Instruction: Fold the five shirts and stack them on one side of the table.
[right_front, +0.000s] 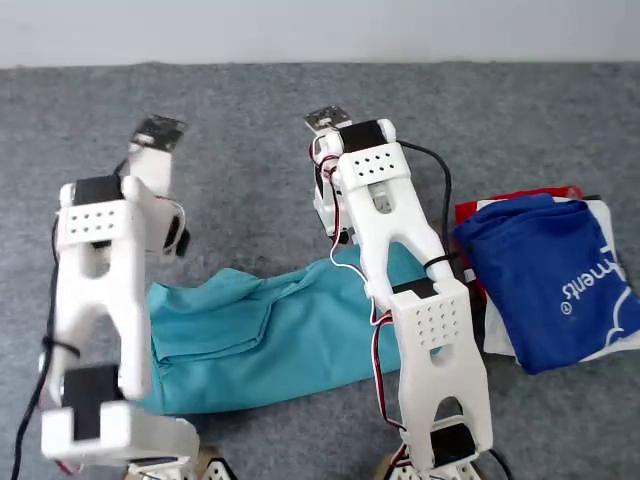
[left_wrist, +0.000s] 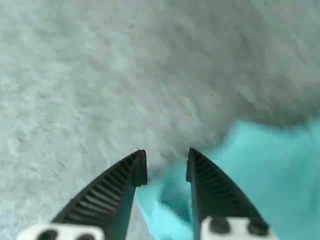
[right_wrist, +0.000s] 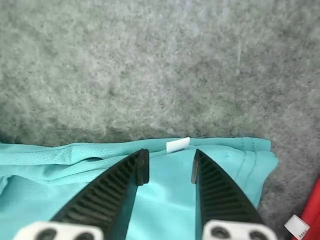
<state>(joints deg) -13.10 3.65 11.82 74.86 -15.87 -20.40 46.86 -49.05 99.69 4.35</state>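
A teal shirt (right_front: 260, 340) lies in a long folded strip across the front middle of the grey carpet. My left gripper (left_wrist: 166, 167) hovers open over one corner of the teal shirt (left_wrist: 270, 170), with nothing between its fingers. Above the shirt's far edge my right gripper (right_wrist: 169, 167) is also open, just short of a small white tag (right_wrist: 178, 145) on the teal shirt (right_wrist: 235, 165). A folded blue shirt (right_front: 545, 275) tops a pile at the right, with a white shirt (right_front: 600, 225) and a red shirt (right_front: 500, 203) under it.
The left arm (right_front: 100, 260) stands over the teal shirt's left end and the right arm (right_front: 400, 230) crosses its right end. Bare grey carpet (right_front: 240, 150) stretches behind the shirt. A red edge of the pile (right_wrist: 310, 215) lies close to the right gripper.
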